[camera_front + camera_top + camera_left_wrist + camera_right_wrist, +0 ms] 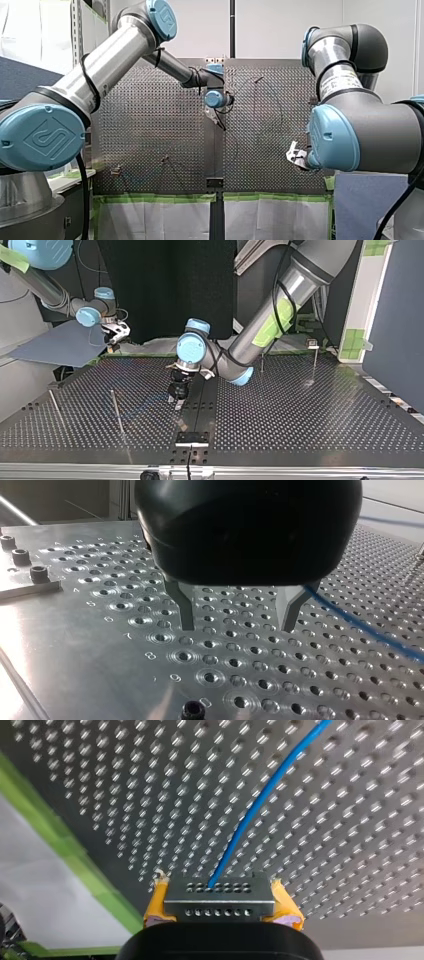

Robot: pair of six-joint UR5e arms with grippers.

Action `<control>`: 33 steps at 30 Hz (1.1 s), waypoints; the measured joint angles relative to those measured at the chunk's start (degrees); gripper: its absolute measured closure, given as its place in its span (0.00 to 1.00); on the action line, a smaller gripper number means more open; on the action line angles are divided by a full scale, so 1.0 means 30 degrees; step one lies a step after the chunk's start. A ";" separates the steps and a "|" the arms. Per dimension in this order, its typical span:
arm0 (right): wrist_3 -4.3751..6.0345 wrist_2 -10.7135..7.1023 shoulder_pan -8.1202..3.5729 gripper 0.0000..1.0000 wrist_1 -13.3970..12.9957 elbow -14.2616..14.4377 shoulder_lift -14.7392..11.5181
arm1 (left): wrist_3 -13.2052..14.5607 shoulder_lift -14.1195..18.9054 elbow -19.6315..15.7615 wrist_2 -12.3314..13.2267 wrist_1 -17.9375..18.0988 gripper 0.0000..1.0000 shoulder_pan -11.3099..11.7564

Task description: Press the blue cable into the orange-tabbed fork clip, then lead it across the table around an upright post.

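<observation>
My left gripper (239, 617): fingers (186, 607) spread above the table (75, 645), cable (360, 630) beside one. My right gripper (221, 907) pinches the cable's metal block (220, 892).

Stamped numerals 8 and 9 stand on the perforated table (75, 645), at 7 o'clock from my left gripper (237, 628).

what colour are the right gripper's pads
Yellow pads on my right gripper; clearest in the right wrist view.

Count: one thin blue cable (260, 805), four thin upright metal posts (118, 412) (55, 407) (262, 362) (315, 360), one perforated metal table (300, 415). Two silver-and-blue robot arms (295, 285) (45, 285), two two-finger grippers: my left gripper (237, 622), my right gripper (220, 902). One small black bracket (191, 438).
</observation>
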 joint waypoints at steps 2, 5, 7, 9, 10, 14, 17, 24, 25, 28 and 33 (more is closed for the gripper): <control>-0.0020 0.0003 -0.0081 1.00 -0.0123 0.0000 0.0186 | 0.0003 0.0004 0.0000 0.0009 0.0001 0.20 -0.0006; -0.0036 0.0002 -0.0192 1.00 -0.0307 -0.0001 0.0409 | 0.0004 0.0010 -0.0001 0.0013 -0.0014 0.20 -0.0008; -0.0034 -0.0005 -0.0249 1.00 -0.0445 0.0001 0.0567 | 0.0000 0.0005 -0.0001 0.0004 -0.0021 0.20 0.0003; -0.0023 -0.0006 -0.0305 1.00 -0.0577 -0.0009 0.0746 | -0.0013 0.0010 -0.0001 -0.0002 -0.0024 0.16 0.0042; -0.0016 -0.0004 -0.0331 1.00 -0.0630 -0.0016 0.0847 | -0.0013 0.0012 -0.0001 0.0001 -0.0025 0.16 0.0066; 0.0020 0.0003 -0.0422 1.00 -0.0846 -0.0078 0.1339 | -0.0040 0.0012 -0.0001 0.0017 -0.0043 0.05 0.0173; 0.0057 0.0005 -0.0495 1.00 -0.0935 -0.0138 0.1623 | -0.0062 0.0007 -0.0002 0.0013 -0.0037 0.05 0.0228; 0.0115 0.0006 -0.0708 1.00 -0.1037 -0.0249 0.1937 | -0.0089 -0.0004 -0.0002 0.0094 -0.0038 0.01 0.0290; 0.0122 0.0011 -0.0732 1.00 -0.1042 -0.0254 0.1958 | -0.0096 -0.0005 -0.0002 0.0129 -0.0037 0.01 0.0303; 0.0216 0.0043 -0.0817 1.00 -0.1070 -0.0273 0.2024 | -0.0138 -0.0007 -0.0002 0.0228 -0.0020 0.01 0.0327; 0.0420 0.0146 -0.1005 1.00 -0.1499 -0.0335 0.2287 | -0.0190 -0.0012 0.0000 0.0357 0.0000 0.01 0.0395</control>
